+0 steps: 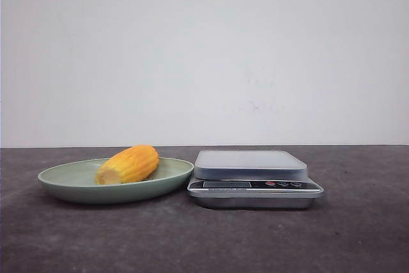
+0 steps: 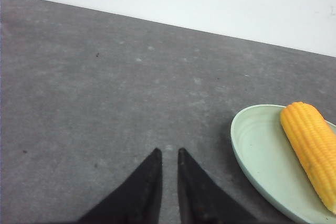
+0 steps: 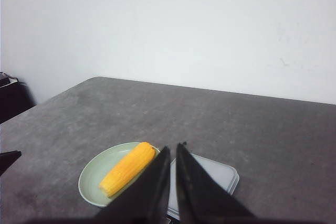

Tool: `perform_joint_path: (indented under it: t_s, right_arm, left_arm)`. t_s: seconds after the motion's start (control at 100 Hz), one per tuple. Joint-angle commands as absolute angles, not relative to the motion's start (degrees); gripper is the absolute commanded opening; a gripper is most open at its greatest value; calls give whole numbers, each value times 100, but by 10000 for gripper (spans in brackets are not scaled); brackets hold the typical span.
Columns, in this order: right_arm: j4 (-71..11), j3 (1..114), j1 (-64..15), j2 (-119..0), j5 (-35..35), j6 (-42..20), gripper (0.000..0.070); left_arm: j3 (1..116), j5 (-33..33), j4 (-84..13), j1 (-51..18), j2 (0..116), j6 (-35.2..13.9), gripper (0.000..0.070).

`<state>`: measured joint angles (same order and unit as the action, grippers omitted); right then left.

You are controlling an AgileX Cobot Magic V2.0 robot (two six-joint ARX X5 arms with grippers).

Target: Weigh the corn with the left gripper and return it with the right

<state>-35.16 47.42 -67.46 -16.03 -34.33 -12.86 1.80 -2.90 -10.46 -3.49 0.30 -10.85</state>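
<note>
Nothing is weighed yet: the corn (image 1: 128,164) lies in the green plate (image 1: 64,177) beside the bare kitchen scale (image 1: 250,164) (both claws nearly closed, empty).

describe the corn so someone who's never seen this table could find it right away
On the dark grey table, look left of the silver kitchen scale to the shallow pale green plate that nearly touches it. The corn lies on its side in that plate, paler cut end toward the camera. It is the only yellow-orange thing here, with ribbed kernel rows.
</note>
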Motion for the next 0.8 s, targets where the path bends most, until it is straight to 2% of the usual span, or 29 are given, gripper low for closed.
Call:
perform_joint_path:
  t_s: [0.0, 0.22, 0.49, 0.54, 0.6, 0.7, 0.79]
  right_arm:
    - [-3470, 4810, -6812, -1610, -3452, -1284, 11]
    - [-3465, 4810, -6812, -1610, -3450, -1280, 12]
    - [-3481, 4788, -6716, -1610, -3426, -871, 11]
    - [-3481, 4757, -6436, -1590, -3304, -873, 12]
    - [-3476, 4683, -5907, -1584, -2832, -873, 11]
    - [-3393, 4418, -4733, -1468, -1925, -864, 12]
    - [-3223, 4034, -3551, -1232, -1389, -834, 12]
  left_arm:
    - [78, -274, -1072, -333, 19, -993, 16]
    - [78, -274, -1072, -333, 19, -993, 16]
    - [78, -274, -1072, -333, 19, -991, 16]
    - [78, -274, -1072, -333, 19, -993, 16]
    - [78, -274, -1072, -333, 19, -993, 16]
    - [78, -274, -1072, -333, 19, -991, 16]
    - [80, -274, -1072, -333, 19, -993, 16]
